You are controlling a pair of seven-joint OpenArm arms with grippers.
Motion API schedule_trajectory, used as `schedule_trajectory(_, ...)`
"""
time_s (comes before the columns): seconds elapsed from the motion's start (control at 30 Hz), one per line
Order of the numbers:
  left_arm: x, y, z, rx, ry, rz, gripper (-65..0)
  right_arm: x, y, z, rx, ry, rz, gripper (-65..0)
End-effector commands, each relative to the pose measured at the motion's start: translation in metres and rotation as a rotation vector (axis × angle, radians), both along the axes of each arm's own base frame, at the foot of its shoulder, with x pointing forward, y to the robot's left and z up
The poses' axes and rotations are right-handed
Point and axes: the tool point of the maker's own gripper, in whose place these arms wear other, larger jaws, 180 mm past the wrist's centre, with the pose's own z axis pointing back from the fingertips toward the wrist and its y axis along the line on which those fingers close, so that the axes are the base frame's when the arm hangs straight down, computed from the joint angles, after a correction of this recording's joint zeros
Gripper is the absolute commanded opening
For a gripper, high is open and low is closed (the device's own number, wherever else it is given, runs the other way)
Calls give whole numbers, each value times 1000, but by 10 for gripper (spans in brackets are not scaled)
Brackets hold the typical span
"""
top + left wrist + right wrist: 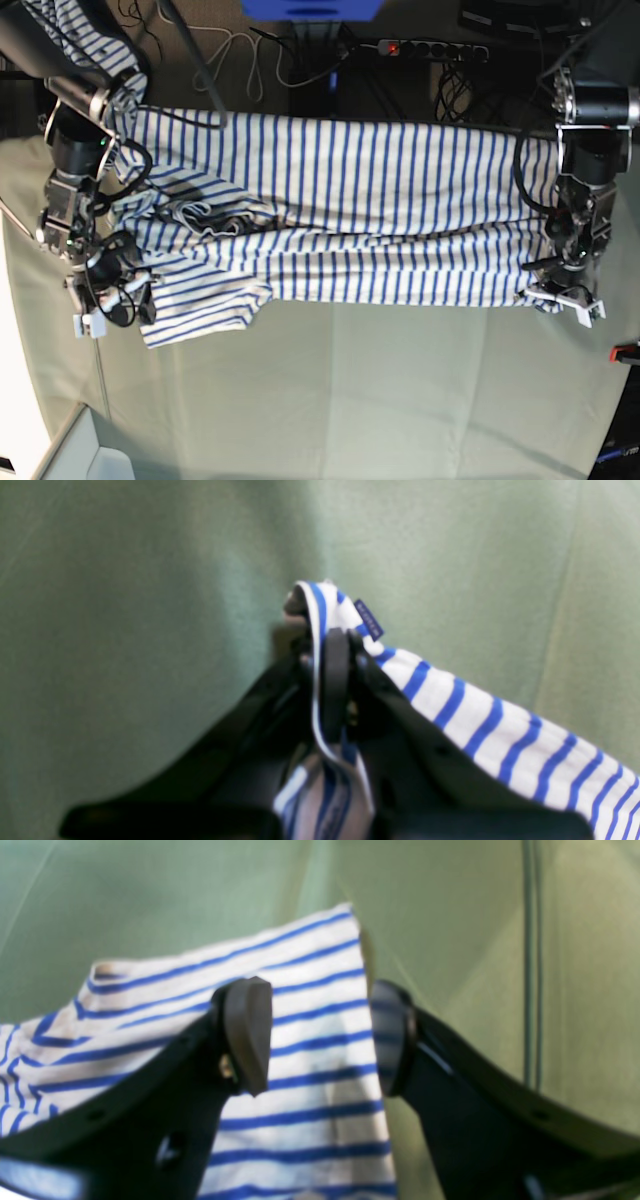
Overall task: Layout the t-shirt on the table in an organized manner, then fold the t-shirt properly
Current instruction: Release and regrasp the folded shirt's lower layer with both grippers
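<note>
The white, blue-striped t-shirt (340,215) lies stretched sideways across the far half of the pale green table (350,400), rumpled at its left end. At the shirt's right end, my left gripper (562,288) is shut on its edge. The left wrist view shows that gripper (331,645) pinching the t-shirt (480,720) just below a small dark label (369,619). At the left end, my right gripper (108,298) hovers over a sleeve. In the right wrist view this gripper (320,1036) is open above the t-shirt (310,1050), one fingertip (248,1032) over cloth, the other (392,1037) at its edge.
Cables and a power strip (430,47) lie beyond the table's far edge. A red clamp (626,352) sits at the right edge. More striped cloth (85,35) hangs behind the arm at the top left. A white surface (20,400) borders the lower left corner.
</note>
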Motion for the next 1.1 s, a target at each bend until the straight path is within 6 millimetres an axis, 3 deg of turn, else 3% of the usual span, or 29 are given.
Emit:
schedule_trajectory(0.0,16,11,24,24,-68,10,-649,16,-7,21,7,-65,-6,-318)
schedule_trajectory(0.03,16,11,24,23,-68,9,-649,18,-5,20,16,-62,-4,-317)
schedule_trajectory(0.13,21,8,30,23,-89,2,-649,19,-24,12,-10,-27,-69,-317)
schedule_trajectory(0.37,29,-3,50,42,-156,-43,-649,23,-25,3,28,16,-75,-317)
schedule_trajectory(0.63,29,-5,50,41,-156,-47,-649,16,-21,-7,34,47,-68,-319)
schedule_trajectory(0.77,29,-5,50,41,-155,-47,-649,4,-1,-24,-23,102,32,-330)
schedule_trajectory(0.87,29,-5,50,41,-155,-47,-649,-5,18,-36,-73,143,127,-399)
schedule_trajectory(1.07,30,-3,51,45,-158,-47,-649,-3,25,-35,-78,140,148,-623)
